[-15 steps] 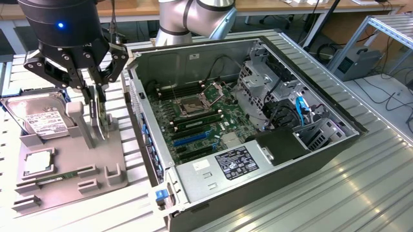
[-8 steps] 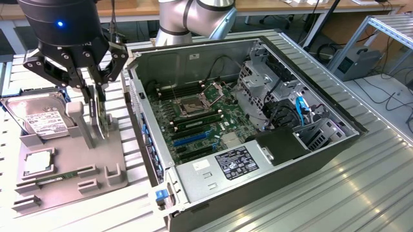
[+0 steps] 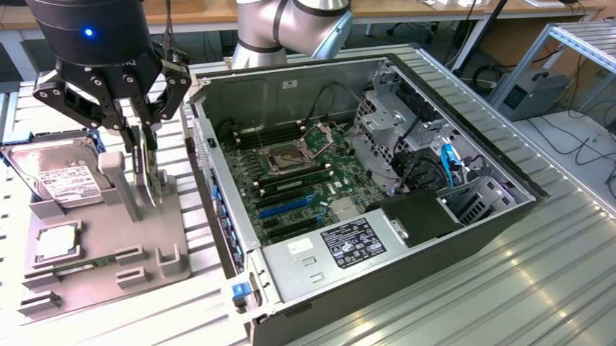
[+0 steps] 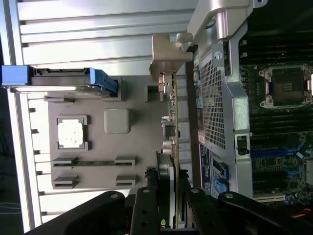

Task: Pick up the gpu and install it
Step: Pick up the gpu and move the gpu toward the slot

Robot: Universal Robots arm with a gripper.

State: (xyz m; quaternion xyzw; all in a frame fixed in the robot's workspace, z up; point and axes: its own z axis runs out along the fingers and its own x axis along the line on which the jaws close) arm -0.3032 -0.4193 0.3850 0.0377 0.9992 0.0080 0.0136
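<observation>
The hard drive's (image 3: 60, 179) white label (image 3: 68, 185) and the black sticker (image 3: 353, 243) on the case's (image 3: 405, 285) power supply are carrying print too small to read. One gpu (image 3: 147, 173), one hard drive, one processor (image 3: 55, 245) and one memory stick (image 3: 85, 265) are sitting in the gray tray (image 3: 144, 249), which is lying on the bench (image 3: 510, 288) just beside the open case. The gpu is standing on its long edge, its long axis running alongside the case's wall and its bracket end pointing toward the tray's hard-drive end, while the gripper (image 3: 144, 128) is clamping its upper edge between the jaws.
</observation>
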